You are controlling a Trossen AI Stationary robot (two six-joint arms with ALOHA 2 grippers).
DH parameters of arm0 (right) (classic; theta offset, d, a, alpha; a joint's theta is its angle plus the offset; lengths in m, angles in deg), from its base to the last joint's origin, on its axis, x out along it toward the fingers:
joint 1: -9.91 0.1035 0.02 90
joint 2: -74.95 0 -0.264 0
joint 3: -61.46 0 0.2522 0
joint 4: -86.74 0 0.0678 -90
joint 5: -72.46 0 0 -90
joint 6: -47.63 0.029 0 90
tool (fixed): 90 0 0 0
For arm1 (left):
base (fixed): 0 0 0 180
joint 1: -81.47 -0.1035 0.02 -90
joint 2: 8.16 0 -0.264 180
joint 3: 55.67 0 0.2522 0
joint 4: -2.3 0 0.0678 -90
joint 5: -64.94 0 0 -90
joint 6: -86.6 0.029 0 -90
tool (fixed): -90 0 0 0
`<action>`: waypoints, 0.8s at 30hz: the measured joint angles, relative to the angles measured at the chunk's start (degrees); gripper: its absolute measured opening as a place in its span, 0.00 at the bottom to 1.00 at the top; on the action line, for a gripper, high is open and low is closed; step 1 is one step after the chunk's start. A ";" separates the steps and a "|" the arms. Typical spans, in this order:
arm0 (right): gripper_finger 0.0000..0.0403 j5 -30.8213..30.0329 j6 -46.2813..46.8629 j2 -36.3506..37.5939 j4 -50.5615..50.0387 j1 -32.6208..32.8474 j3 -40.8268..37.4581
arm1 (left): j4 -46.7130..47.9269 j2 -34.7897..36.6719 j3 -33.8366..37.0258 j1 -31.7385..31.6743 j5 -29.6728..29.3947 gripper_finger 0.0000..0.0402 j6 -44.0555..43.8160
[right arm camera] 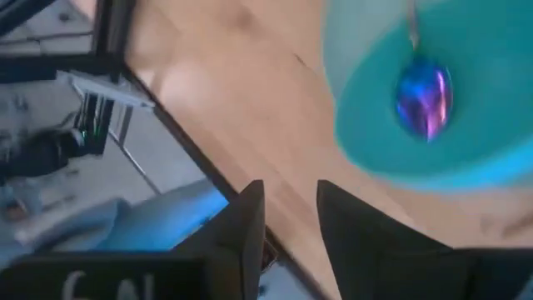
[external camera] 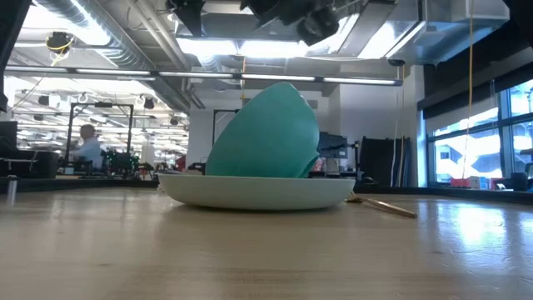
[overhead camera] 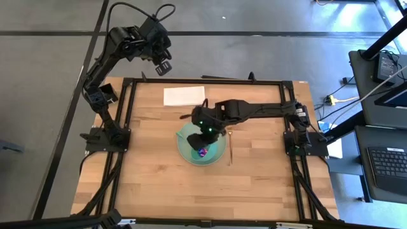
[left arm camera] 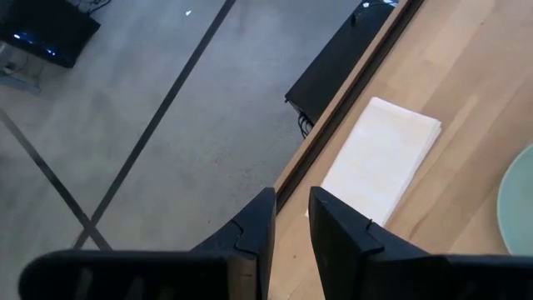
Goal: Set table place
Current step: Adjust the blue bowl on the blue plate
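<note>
A pale green plate (overhead camera: 182, 144) lies at the table's middle and also shows in the low view (external camera: 258, 193). A teal bowl (external camera: 266, 133) stands tilted on it, its lower side on the plate and its opening turned up and away. A spoon with a purple head (right arm camera: 425, 92) lies inside the bowl. A slim gold fork (overhead camera: 232, 145) lies on the wood right of the plate. My right gripper (right arm camera: 291, 200) hovers above the bowl's far side, empty, its fingers a narrow gap apart. My left gripper (left arm camera: 291, 204) hangs raised beyond the table's far left corner, empty, with a narrow gap.
A white folded napkin (overhead camera: 184, 95) lies near the table's far edge, behind the plate. Black frame rails (overhead camera: 130, 114) run along the table's sides. Bare wood lies toward the near edge.
</note>
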 joint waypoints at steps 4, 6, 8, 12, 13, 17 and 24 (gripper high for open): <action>0.27 0.07 11.16 0.00 -5.63 -0.24 -0.06 | 0.00 -0.02 0.00 0.00 0.00 0.17 0.00; 0.26 -0.22 13.08 0.00 -8.69 -0.33 -0.07 | -0.01 0.00 0.00 0.00 -0.02 0.17 0.00; 0.25 -0.08 14.52 -0.02 -10.50 -0.21 -0.09 | -0.01 0.00 0.00 0.00 -0.04 0.17 0.00; 0.24 0.08 17.78 -0.02 -10.02 -0.19 -0.09 | -0.25 -0.02 0.00 0.00 -0.03 0.17 0.01; 0.24 0.00 18.86 -0.02 -9.95 -0.24 -0.09 | -0.54 -0.02 0.00 0.00 -0.04 0.17 0.01; 0.23 -0.86 20.45 -0.62 -10.00 -0.70 -0.09 | -1.17 -0.02 0.00 0.00 -0.04 0.17 0.02; 0.19 -0.84 20.13 -3.28 -10.09 -1.62 -0.11 | -1.70 -0.02 0.49 -0.26 -0.17 0.17 0.38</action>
